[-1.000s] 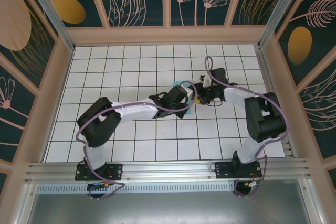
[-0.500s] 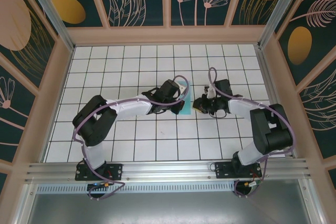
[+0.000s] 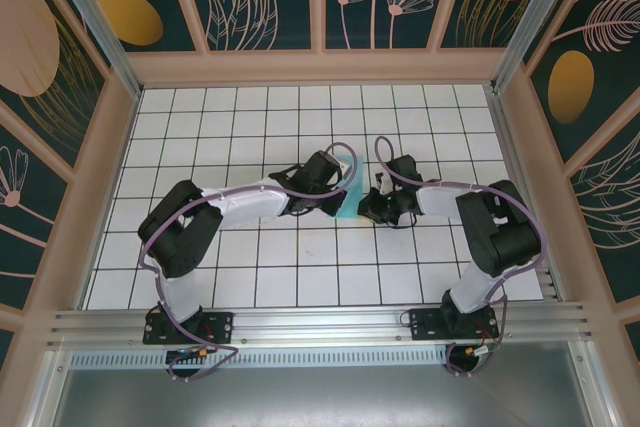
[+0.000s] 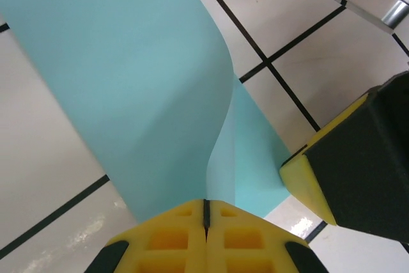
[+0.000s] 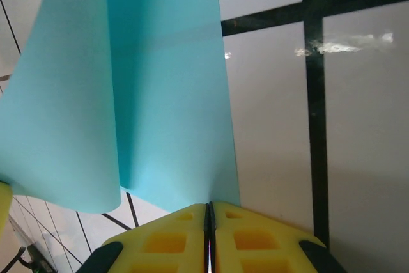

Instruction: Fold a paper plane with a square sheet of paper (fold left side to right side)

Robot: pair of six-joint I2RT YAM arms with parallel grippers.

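- Bottom of the top view: your two arms are bolted to the rail. Both reach up and inward over the tiled table (image 3: 250,277).
- They meet just right of the frame's center. Your left gripper (image 3: 338,190) comes in from the left and your right gripper (image 3: 372,205) from the right.
- The paper (image 3: 350,202) sits right between them, a small turquoise patch mostly tucked under the two wrists.
- Left wrist view: the left gripper (image 4: 206,218) has its yellow fingers pressed flat together at the bottom edge, pinching the paper (image 4: 128,81).
- The sheet is doubled over there. One layer bows up along a curved edge and the other lies flat on the tiles.
- At the lower right of that view, one right-gripper finger (image 4: 307,171) sits at the paper's corner.
- Right wrist view: the right gripper (image 5: 209,222) is clamped tight too, with the paper (image 5: 172,94) edge running into the seam between the pads.
- From there the sheet runs toward the top left, with a second layer bulging out on the left.
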